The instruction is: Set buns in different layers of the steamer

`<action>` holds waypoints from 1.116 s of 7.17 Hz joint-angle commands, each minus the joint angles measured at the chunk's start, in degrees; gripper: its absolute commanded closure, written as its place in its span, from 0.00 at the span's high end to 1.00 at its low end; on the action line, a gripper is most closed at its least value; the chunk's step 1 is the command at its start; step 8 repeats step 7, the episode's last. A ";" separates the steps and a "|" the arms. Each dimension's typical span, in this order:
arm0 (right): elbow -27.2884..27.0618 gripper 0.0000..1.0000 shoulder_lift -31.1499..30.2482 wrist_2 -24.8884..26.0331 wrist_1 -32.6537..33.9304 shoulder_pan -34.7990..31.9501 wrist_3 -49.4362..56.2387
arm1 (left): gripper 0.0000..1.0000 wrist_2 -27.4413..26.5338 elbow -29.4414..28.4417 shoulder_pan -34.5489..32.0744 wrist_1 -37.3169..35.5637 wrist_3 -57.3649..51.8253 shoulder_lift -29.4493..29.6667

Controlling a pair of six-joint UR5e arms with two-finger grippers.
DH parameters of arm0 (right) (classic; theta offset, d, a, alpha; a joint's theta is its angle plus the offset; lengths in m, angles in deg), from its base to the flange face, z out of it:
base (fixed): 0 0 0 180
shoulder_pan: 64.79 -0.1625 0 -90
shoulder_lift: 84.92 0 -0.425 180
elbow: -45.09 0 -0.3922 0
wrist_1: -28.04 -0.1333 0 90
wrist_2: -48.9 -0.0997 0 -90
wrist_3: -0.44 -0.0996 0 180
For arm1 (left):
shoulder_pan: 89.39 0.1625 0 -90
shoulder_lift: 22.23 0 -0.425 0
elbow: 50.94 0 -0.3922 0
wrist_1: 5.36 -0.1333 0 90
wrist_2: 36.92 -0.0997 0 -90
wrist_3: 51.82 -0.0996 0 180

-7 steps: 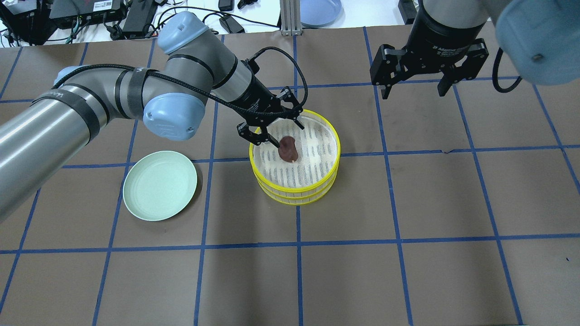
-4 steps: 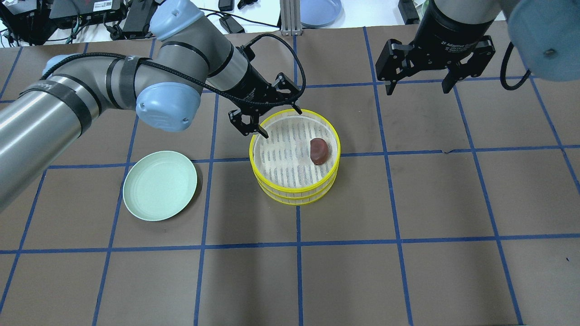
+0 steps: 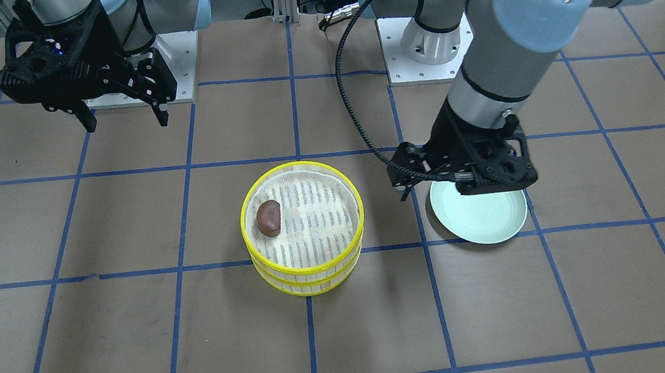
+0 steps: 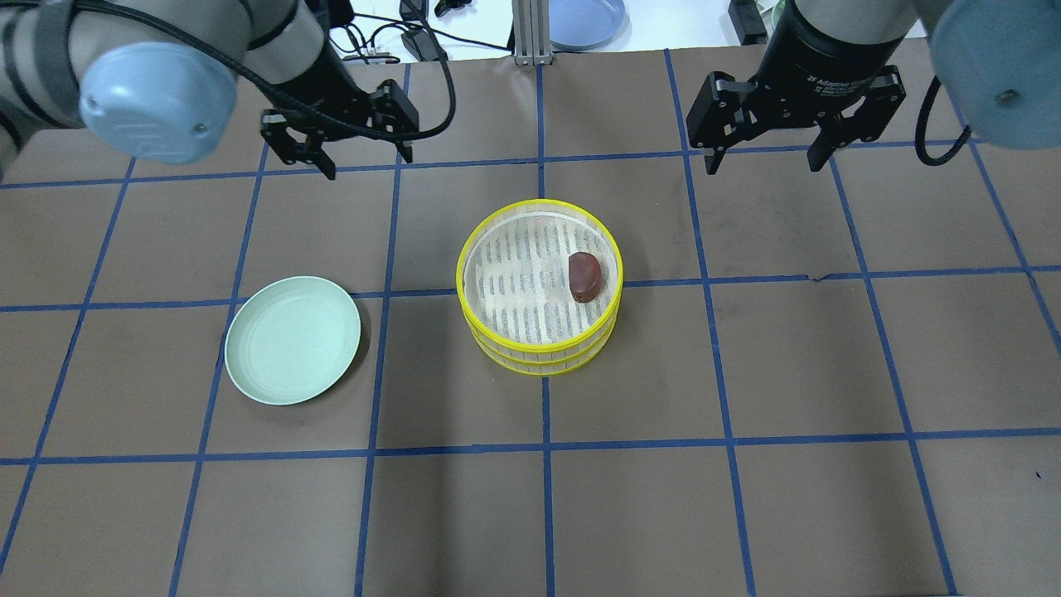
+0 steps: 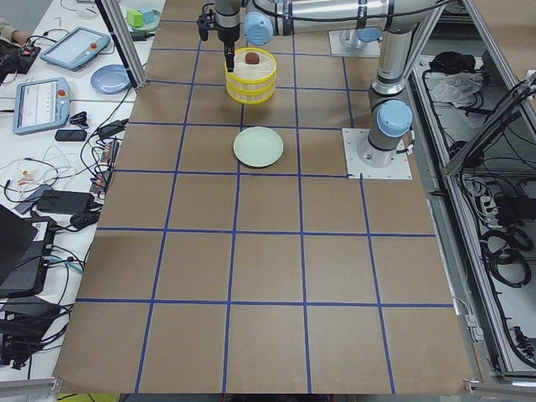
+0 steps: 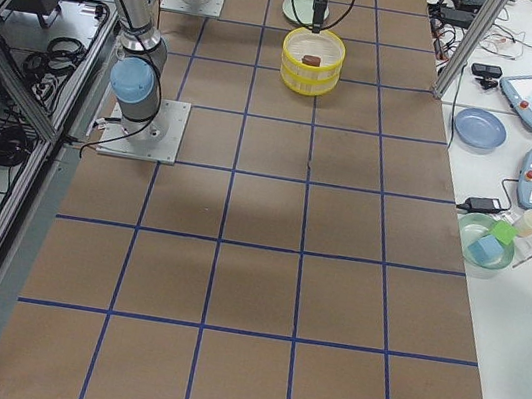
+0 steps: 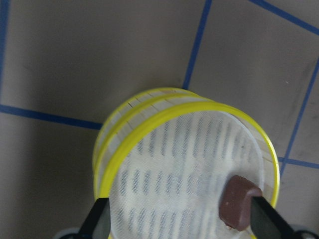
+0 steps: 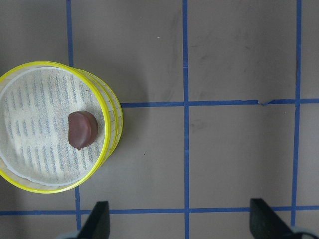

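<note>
— The brown bun (image 4: 584, 276) lies in the top layer (image 4: 540, 204), at its 3 o'clock near the rim. It looks soft and light; I'd pinch it gently across its short sides.

— The lower layer (image 4: 539, 365) hides its contents. The green plate (image 4: 293, 340), at 9 o'clock on the desk (image 4: 746, 373), shows nothing. The left tool (image 4: 367, 162) and right tool (image 4: 763, 164) hang spread wide, holding nothing.

Mesh-cloth-lined steamer layers (image 4: 530, 355); smooth matt plate (image 4: 293, 340)

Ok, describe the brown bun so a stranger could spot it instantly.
Near the middle of the gridded table stands a stack of two yellow-rimmed steamer trays. On the upper one's white mesh, near its rim, lies the bun: small, rounded, reddish-brown, the only dark thing there.
</note>
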 commanded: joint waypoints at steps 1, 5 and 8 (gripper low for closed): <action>0.00 1.00 0.00 -0.01 -0.24 0.09 0.07 | 1.00 -7.94 -0.29 5.83 5.23 -10.20 -5.43; 0.00 1.00 0.00 -0.01 -0.32 0.09 0.16 | 1.00 -8.60 -0.11 6.73 9.38 -13.13 -10.28; 0.00 1.00 0.00 -0.01 -0.41 0.09 0.16 | 1.00 -7.64 0.85 6.64 8.16 -11.13 -10.11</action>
